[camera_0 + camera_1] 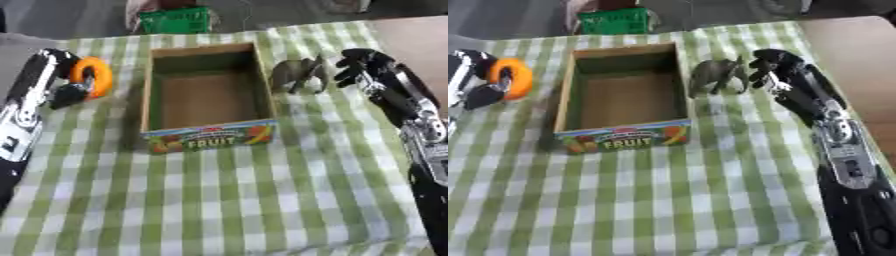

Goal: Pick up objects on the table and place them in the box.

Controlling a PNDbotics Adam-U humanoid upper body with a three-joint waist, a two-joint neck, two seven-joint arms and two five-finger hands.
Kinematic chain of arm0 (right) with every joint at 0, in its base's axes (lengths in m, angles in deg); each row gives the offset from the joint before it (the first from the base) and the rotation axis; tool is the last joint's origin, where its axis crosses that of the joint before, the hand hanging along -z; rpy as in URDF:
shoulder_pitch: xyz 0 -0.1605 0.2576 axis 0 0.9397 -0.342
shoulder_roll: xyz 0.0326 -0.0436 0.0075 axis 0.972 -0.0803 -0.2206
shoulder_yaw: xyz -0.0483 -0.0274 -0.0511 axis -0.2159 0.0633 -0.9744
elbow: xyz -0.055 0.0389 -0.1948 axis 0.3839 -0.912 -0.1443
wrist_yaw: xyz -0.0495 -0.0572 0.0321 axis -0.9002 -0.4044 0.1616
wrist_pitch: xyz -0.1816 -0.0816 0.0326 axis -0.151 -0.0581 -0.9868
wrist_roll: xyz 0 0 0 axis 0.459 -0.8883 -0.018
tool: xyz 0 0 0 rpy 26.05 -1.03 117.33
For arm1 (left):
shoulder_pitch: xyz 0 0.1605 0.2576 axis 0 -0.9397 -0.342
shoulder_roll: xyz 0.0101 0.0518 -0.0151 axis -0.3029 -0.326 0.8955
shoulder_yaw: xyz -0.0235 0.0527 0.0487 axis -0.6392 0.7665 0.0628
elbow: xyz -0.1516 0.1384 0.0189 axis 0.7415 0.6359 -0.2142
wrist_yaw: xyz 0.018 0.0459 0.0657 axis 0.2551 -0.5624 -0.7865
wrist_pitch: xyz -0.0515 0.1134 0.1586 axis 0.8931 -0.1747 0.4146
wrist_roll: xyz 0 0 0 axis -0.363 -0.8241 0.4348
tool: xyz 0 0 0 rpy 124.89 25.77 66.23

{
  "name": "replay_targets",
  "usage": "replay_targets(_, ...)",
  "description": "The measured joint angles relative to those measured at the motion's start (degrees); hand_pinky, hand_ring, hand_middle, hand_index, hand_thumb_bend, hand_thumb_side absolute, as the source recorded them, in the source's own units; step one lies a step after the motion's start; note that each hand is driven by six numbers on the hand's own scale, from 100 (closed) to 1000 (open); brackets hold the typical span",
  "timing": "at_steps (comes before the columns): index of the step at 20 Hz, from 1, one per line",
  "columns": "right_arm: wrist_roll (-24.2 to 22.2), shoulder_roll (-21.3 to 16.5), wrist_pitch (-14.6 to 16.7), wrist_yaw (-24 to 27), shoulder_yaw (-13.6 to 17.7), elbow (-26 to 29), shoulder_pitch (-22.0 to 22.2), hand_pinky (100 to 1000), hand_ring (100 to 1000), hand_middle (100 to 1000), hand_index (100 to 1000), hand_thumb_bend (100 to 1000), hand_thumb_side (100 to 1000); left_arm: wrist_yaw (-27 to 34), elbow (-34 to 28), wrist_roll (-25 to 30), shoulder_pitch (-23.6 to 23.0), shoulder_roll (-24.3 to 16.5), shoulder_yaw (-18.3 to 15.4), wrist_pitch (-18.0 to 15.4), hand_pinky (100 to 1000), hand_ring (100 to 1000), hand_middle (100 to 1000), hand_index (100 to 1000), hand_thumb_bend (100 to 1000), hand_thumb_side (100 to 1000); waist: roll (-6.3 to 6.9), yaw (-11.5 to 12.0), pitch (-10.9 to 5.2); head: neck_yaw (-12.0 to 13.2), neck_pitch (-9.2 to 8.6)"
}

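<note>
While curled round the orange ring (92, 76) near the tabletop (227, 200) left edge, left robot hand (66, 85); beside the box (206, 95), toy elephant (300, 74); right robot hand (776, 70), fingers spread, empty.

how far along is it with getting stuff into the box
Nothing looks done yet: the box shows only its bare floor. In hand: the left hand has its fingers curled round an orange ring, held left of the box. Left to do: the grey elephant toy stands on the cloth right of the box, with the right hand close beside it but not holding it.
</note>
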Motion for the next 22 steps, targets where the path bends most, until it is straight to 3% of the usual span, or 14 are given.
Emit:
replay_targets(7,-0.4,0.8,-0.2,0.0,-0.2,0.0,0.0,629,651,677,824,100,542,5.0,-7.0,5.8,3.3,1.8,4.1,-0.5,591,493,445,615,100,308,-0.01,-0.4,-0.33,0.2,0.01)
replay_targets(16,-0.8,1.2,-0.2,0.0,-0.7,0.0,0.0,629,650,677,824,100,544,2.1,-6.2,12.1,4.7,7.8,8.2,-3.0,606,519,478,647,100,281,-0.02,-1.6,-0.31,0.7,-0.01)
replay_targets(19,-0.9,1.3,-0.1,0.0,-0.7,0.0,-0.2,629,650,677,824,100,545,0.0,-4.9,13.3,4.7,9.2,8.8,-4.2,624,551,512,681,100,267,0.02,-1.9,-0.02,0.8,-0.05)
replay_targets(22,-1.0,1.3,-0.1,0.0,-0.7,0.0,-0.3,629,650,677,824,100,547,-1.5,-3.7,14.6,4.2,10.3,9.0,-5.1,676,655,608,746,100,252,0.07,-2.0,0.13,0.9,-0.07)
